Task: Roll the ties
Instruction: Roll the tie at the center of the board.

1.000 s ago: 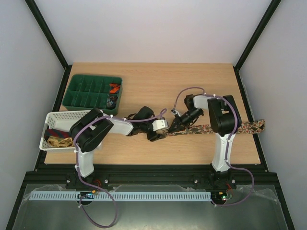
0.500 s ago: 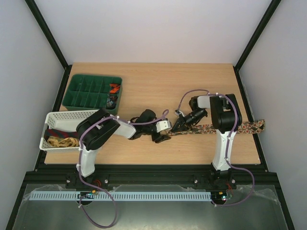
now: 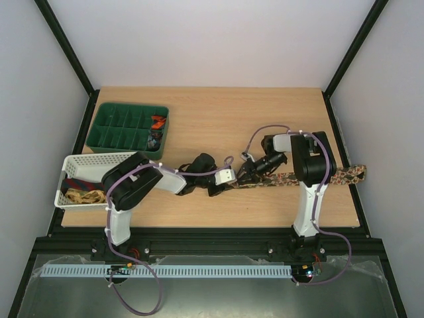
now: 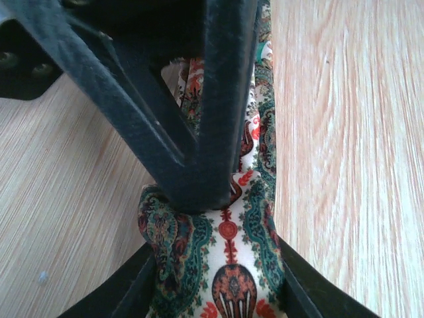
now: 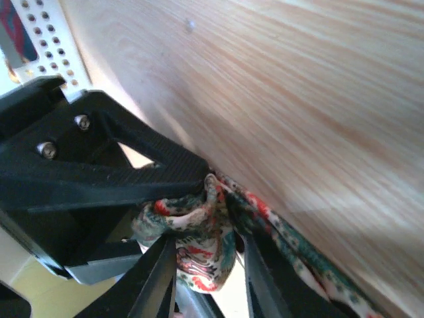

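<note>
Tie [image 3: 318, 176] lies flat along the right half of the bench [image 3: 218, 119]. Its far end reaches over the right edge and its near end sits mid-bench, where both tools meet. That near end is folded into a small bunch, which looks like the start of the roll, so it's early on this tie. Left tool [image 3: 227, 185] has a finger on each side of the bunch with fabric touching both, so it reads as clamped on the tie, probably to hold the core. Right tool [image 3: 244, 175] comes in from the opposite side, jaws narrow with fabric between them; can't tell if it actually grips. The rest of the strip is straight, which leaves it free to wind. More ties [image 3: 83, 196] wait in the basket [image 3: 73, 160]. The tray [image 3: 106, 114] holds small coils [image 3: 158, 122], likely finished ones. No readable labels or writing anywhere.
</note>
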Motion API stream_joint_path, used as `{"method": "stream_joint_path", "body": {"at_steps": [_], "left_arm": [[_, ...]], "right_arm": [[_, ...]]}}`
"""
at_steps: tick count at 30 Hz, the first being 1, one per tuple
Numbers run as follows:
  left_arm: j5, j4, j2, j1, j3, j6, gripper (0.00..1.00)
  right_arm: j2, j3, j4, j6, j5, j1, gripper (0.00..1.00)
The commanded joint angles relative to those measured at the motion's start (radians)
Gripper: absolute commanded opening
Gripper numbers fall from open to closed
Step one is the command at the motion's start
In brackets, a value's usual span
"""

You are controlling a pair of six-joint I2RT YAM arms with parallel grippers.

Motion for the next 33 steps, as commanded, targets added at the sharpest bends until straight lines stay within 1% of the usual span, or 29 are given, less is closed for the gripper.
{"method": "stream_joint_path", "body": {"at_steps": [1,3,4,8,14,16,20,21,22,25,27,28,30,31,33], "left_arm": [[-0.065,-0.152,-0.036,-0.001,-0.035,0.128,0.37],[-0.070,-0.177,-0.043,-0.001,-0.036,0.149,0.37],[-0.073,-0.189,-0.043,0.000,-0.034,0.155,0.36],[-0.082,-0.222,-0.041,0.002,-0.018,0.151,0.36],[-0.069,-0.231,-0.039,0.001,-0.006,0.141,0.37],[-0.070,-0.238,-0.034,0.000,-0.003,0.144,0.37],[-0.074,-0.244,-0.034,0.002,0.000,0.147,0.37],[-0.073,-0.245,-0.034,0.003,0.001,0.147,0.37],[-0.071,-0.247,-0.034,0.003,0.001,0.147,0.37],[-0.065,-0.246,-0.032,0.007,0.005,0.146,0.38],[-0.048,-0.246,-0.031,0.015,0.013,0.146,0.42],[-0.038,-0.244,-0.032,0.019,0.016,0.145,0.44],[-0.013,-0.238,-0.037,0.025,0.023,0.137,0.56],[0.000,-0.226,-0.044,0.026,0.022,0.129,0.60],[0.026,-0.186,-0.062,0.030,0.010,0.114,0.65]], "right_arm": [[-0.063,0.030,-0.084,-0.013,0.050,0.003,0.36],[-0.096,0.043,-0.115,-0.013,0.035,0.013,0.43],[-0.108,0.046,-0.126,-0.013,0.035,0.024,0.43],[-0.124,0.042,-0.131,0.005,0.044,0.078,0.42],[-0.074,0.052,-0.063,0.059,0.107,0.124,0.42],[-0.049,0.062,-0.055,0.059,0.128,0.126,0.34],[-0.035,0.069,-0.044,0.054,0.198,0.124,0.07],[-0.032,0.068,-0.046,0.051,0.208,0.123,0.03],[-0.028,0.068,-0.049,0.048,0.214,0.120,0.02],[-0.017,0.063,-0.061,0.041,0.218,0.107,0.01],[-0.012,0.056,-0.063,0.040,0.216,0.095,0.01],[-0.010,0.052,-0.062,0.038,0.219,0.090,0.01],[0.000,0.042,-0.062,0.032,0.223,0.081,0.01],[0.008,0.038,-0.062,0.030,0.223,0.074,0.01],[0.023,0.031,-0.060,0.027,0.226,0.063,0.01]]}}
